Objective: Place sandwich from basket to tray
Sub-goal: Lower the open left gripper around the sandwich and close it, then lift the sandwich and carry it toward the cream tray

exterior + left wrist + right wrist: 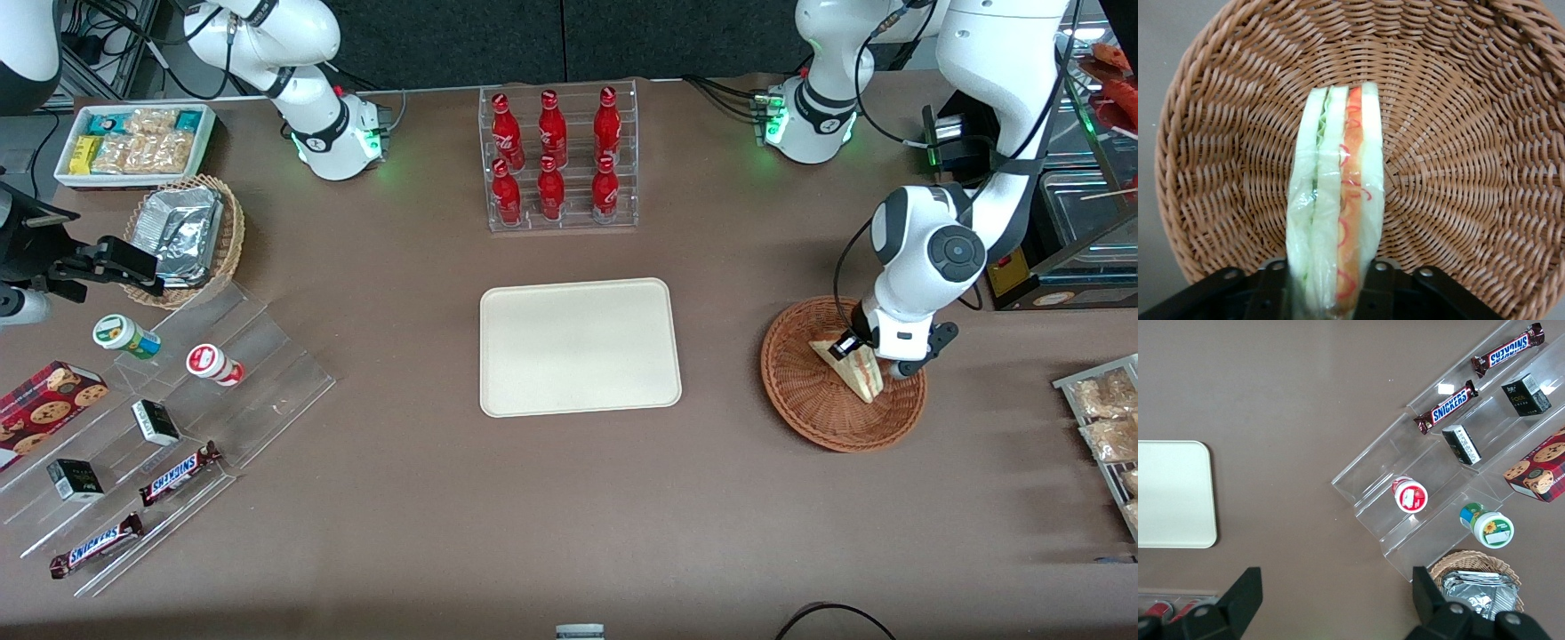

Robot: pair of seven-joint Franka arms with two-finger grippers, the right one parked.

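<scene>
The sandwich is a wrapped white-bread wedge with red and pale-yellow layers, standing on edge in the reddish-brown wicker basket toward the working arm's end of the table. My gripper is over the basket, closing on the sandwich. In the left wrist view the sandwich runs up from between the two black fingers, which close on its wrap on both sides, with the basket weave under it. The cream tray lies bare at the table's middle, beside the basket, and its corner shows in the right wrist view.
A clear rack of red bottles stands farther from the front camera than the tray. Toward the parked arm's end are a tan basket of foil packets, a white snack bin and a clear stepped shelf. Snack packets lie past the basket.
</scene>
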